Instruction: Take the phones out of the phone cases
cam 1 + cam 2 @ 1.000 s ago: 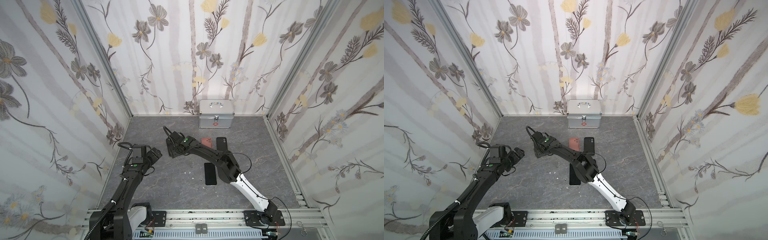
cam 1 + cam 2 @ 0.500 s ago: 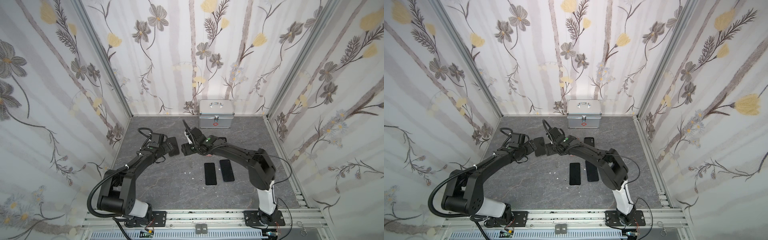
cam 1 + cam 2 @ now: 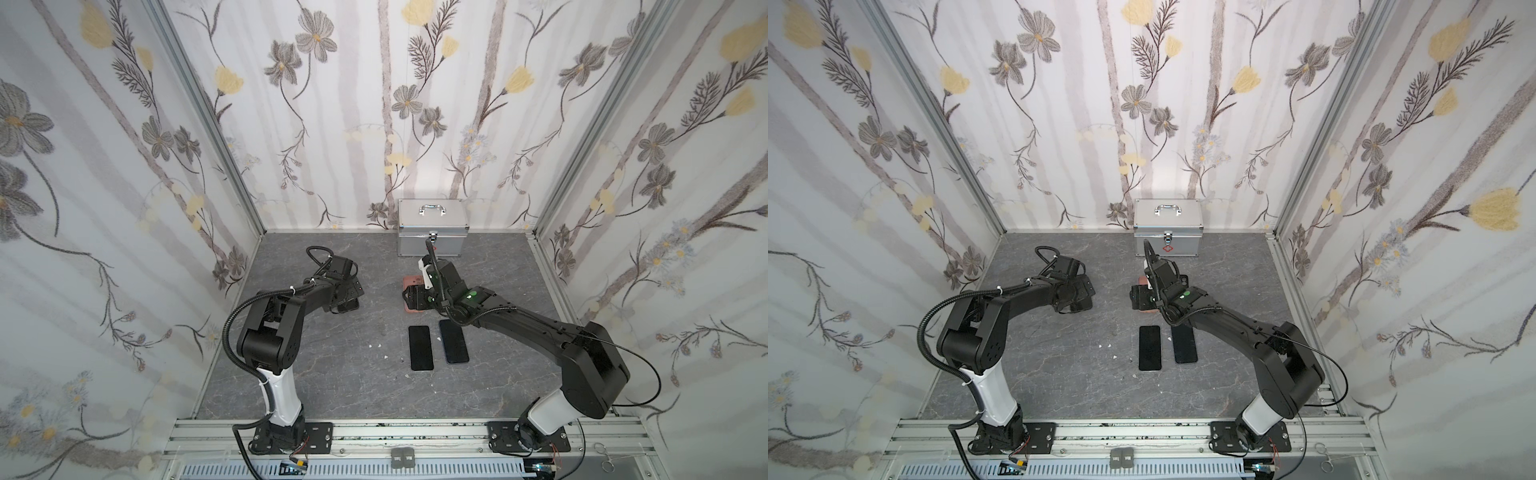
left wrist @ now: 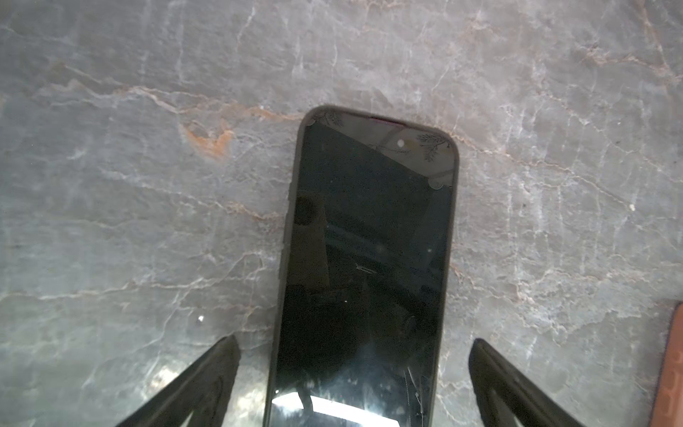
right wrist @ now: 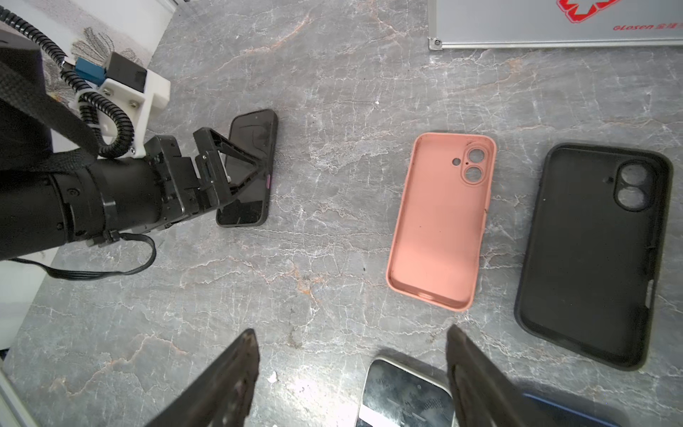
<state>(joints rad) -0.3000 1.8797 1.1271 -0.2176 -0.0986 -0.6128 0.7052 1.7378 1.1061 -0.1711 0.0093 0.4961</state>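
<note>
Phone (image 4: 366, 266), seated in its black phone case (image 4: 288, 236), is seen lying face up on the tabletop (image 3: 332, 386), in front of the metal box (image 3: 432, 226) and off to its left in both top views. It is straddled by the left pincer (image 4: 354, 340), whose jaws are spread wide, with a gap on either side. The right pincer (image 5: 351, 331) is also held open, nothing between its jaws, just in front of the metal box. An empty pink case (image 5: 439, 222) and an empty black case (image 5: 591, 255) are laid there side by side (both inside up); in the top views they are largely covered by the right arm (image 3: 528, 328). Farther from the metal box, a bare phone (image 3: 420, 347) and a second bare phone (image 3: 454, 341) are set parallel. One end of the cased phone is cut off in the left wrist view, and from above it is mostly hidden. The tabletop is grey, veined like stone, and is enclosed by walls (image 3: 332, 124) papered with flowers.
</note>
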